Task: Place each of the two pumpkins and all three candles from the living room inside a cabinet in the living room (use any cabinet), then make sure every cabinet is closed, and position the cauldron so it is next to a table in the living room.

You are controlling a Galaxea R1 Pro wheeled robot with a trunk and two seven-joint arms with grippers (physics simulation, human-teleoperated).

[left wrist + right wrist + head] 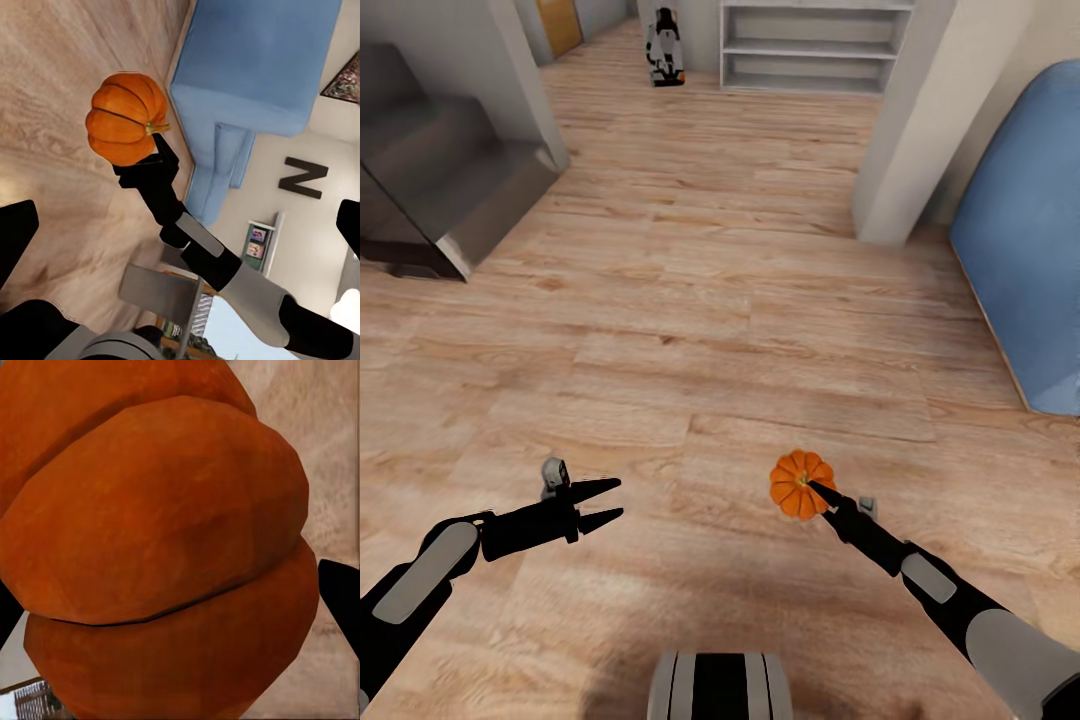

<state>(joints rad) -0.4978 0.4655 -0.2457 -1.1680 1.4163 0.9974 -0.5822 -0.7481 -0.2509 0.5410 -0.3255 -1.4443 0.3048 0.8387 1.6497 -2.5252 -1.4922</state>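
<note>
One pumpkin [801, 484] is in sight, and it sits in the grasp of the right gripper [818, 492]. Going from left to right in the head view: at about ten o'clock a grey stepped block [455, 190] stands on the wooden floor [690, 330]. At about eight o'clock the left gripper [603, 503] hangs over bare boards, its two black fingers [596, 489] spread apart with nothing between them. At six o'clock, at the very edge, the robot's own grey-and-black trunk [720, 686] shows. Near twelve o'clock, far off, a small black-and-white figure [664, 48] stands on the floor beside a pale grey shelf unit [815, 45]. Right of centre, at about five o'clock, the right gripper is clamped on the orange ribbed pumpkin, which is lifted clear of the floor. At one o'clock a pale pillar [920, 120] rises, and at three o'clock a blue sofa [1025, 240] fills the edge.

The left wrist view shows the pumpkin [126, 118] held at the tip of the right gripper [150, 159], with the blue sofa [255, 67] behind it and a dark letter N [303, 178] on the wall. In the right wrist view the pumpkin [157, 547] sits tight against the camera, a black fingertip [341, 596] at its side.
</note>
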